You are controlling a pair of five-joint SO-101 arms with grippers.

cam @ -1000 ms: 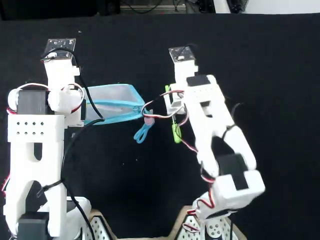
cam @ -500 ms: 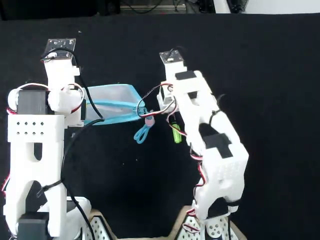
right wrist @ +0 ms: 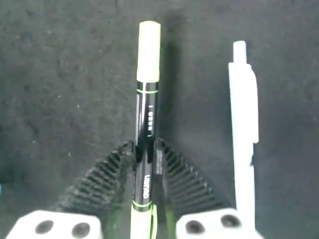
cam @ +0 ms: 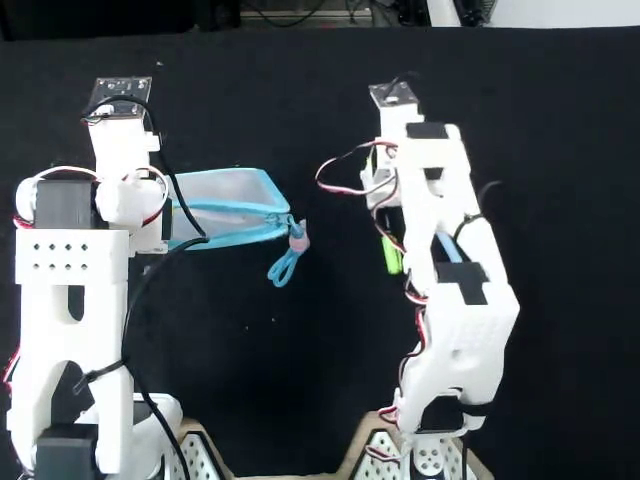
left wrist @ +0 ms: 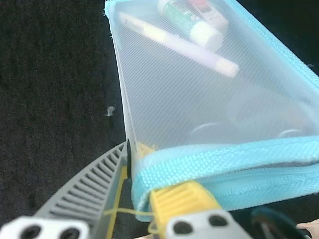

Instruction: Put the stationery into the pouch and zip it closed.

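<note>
The right end effector (right wrist: pixel 144 148) is clamped on a green pen (right wrist: pixel 148 59). The left end effector (left wrist: pixel 135 153) pinches the corner of the pouch (left wrist: pixel 199 99) at its zipper edge.

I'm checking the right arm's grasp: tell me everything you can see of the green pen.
The green pen is slim: black barrel with thin green rings, pale green cap. The right gripper is shut on its barrel, cap pointing away from the wrist. It runs parallel to a white pen, apart from it, over the black table.
</note>
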